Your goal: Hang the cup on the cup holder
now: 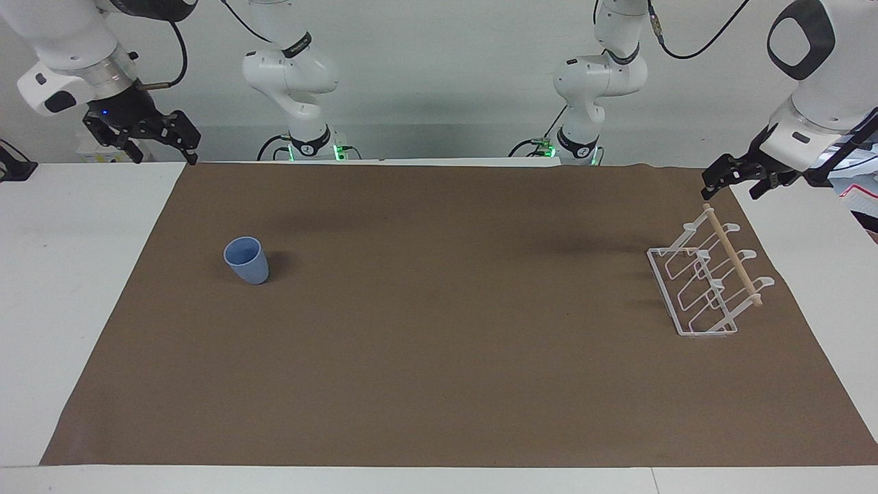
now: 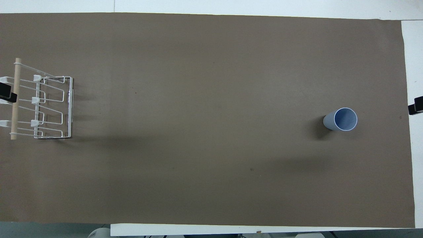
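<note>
The light-blue cup [image 1: 247, 261] stands upright, rim up, on the brown mat toward the right arm's end of the table; it also shows in the overhead view [image 2: 342, 119]. The white wire cup holder [image 1: 734, 257] with its wooden dowel stands toward the left arm's end, also in the overhead view [image 2: 15, 99]; its prongs are bare. My right gripper [image 1: 167, 156] hangs open and empty over the white table by the middle of the mat's end edge, well apart from the cup; only its tip [image 2: 415, 107] shows from overhead. My left gripper [image 1: 731, 192] hangs open and empty well above the middle of the holder's dowel, its tip [image 2: 6, 93] at the overhead view's edge.
The brown mat [image 1: 439, 357] covers most of the white table [image 1: 62, 288]. Bare white table strips run along both ends. Both arm bases [image 1: 302, 137] stand at the robots' edge of the table.
</note>
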### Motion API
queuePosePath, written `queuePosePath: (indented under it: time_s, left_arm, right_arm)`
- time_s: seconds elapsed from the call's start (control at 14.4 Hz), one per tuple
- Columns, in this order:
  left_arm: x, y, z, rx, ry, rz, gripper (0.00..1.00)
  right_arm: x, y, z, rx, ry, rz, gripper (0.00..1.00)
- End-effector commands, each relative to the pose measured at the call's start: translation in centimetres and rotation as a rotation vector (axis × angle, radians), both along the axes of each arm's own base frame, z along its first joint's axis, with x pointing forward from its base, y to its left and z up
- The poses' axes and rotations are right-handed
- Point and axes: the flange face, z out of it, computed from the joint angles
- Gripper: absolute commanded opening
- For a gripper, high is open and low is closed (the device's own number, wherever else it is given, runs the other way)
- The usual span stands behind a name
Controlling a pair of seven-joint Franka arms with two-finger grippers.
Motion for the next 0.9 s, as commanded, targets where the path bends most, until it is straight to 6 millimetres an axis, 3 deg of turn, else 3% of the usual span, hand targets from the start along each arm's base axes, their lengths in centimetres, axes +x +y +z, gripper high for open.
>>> queuePosePath:
  time_s: [0.0, 0.49, 0.69, 0.83]
  left_arm:
    - [-0.5, 0.0, 0.2, -0.009, 0.009, -0.006, 1.0]
    - [-0.7, -0.5, 0.0, -0.01, 0.018, -0.014, 1.0]
    - [-0.6, -0.4, -0.1, -0.009, 0.012, -0.009, 1.0]
    - [-0.7, -0.5, -0.2, -0.009, 0.018, -0.011, 1.0]
  right_arm:
    - [-0.5, 0.1, -0.1, -0.008, -0.012, -0.013, 1.0]
    - [-0.8, -0.4, -0.6, 0.001, -0.001, -0.002, 1.0]
    - [-0.7, -0.9, -6.1, 0.025, -0.022, -0.005, 1.0]
    - [1.0, -0.7, -10.0, 0.064, -0.058, -0.013, 1.0]
